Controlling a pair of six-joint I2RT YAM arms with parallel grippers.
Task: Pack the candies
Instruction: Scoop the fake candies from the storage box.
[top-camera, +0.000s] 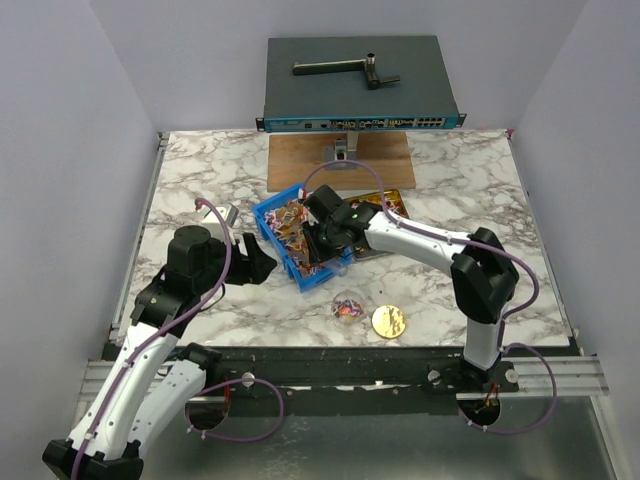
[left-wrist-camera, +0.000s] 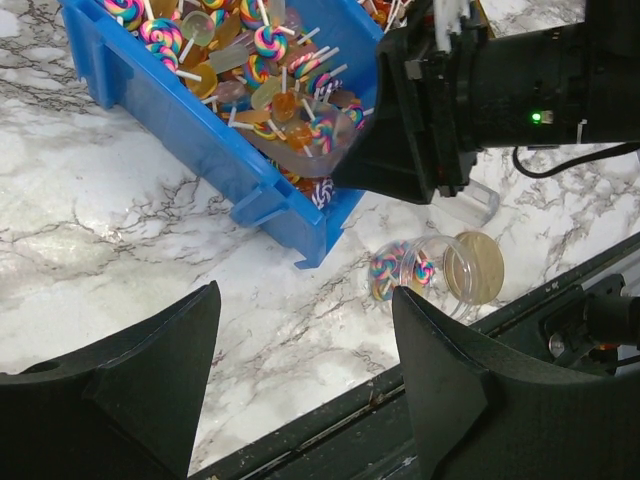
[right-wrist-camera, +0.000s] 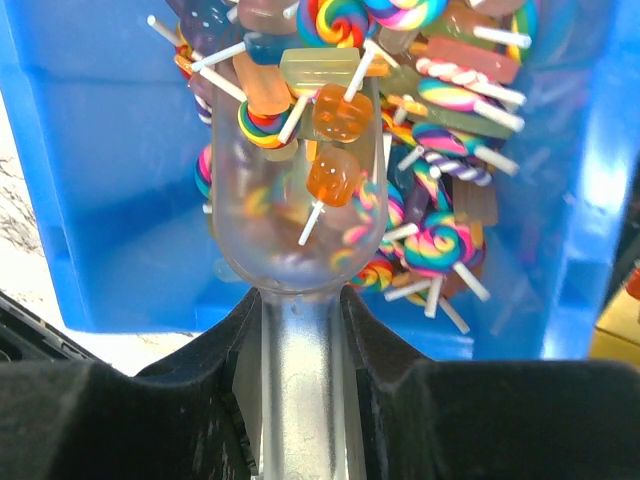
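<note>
My right jaws are clenched on the handle of a clear scoop (right-wrist-camera: 290, 200), its bowl pushed into the candies (right-wrist-camera: 440, 245) heaped in the blue bin (top-camera: 272, 216) at the middle of the surface (top-camera: 200, 170). Only a couple of orange cube lollipops lie in the bowl, high near its far lip. I judge that a quick lift or a small tilt would roll them back out. Their sticks cross other sticks in the heap, so a snag could drag extra pieces over the bin's low front edge, where one striped candy lies down inside the bin. The jar (left-wrist-camera: 415, 270) waits at 5 o'clock from the bin and stands upright with a few candies inside. The gold lid (top-camera: 388, 321) is just at its 3 o'clock. My left jaws are released and empty, hanging at 8 o'clock from the bin, so nothing steadies that jar. A pour at a wide, upward-facing mouth may scatter sweets across the surface or nudge the jar toward the near edge.
</note>
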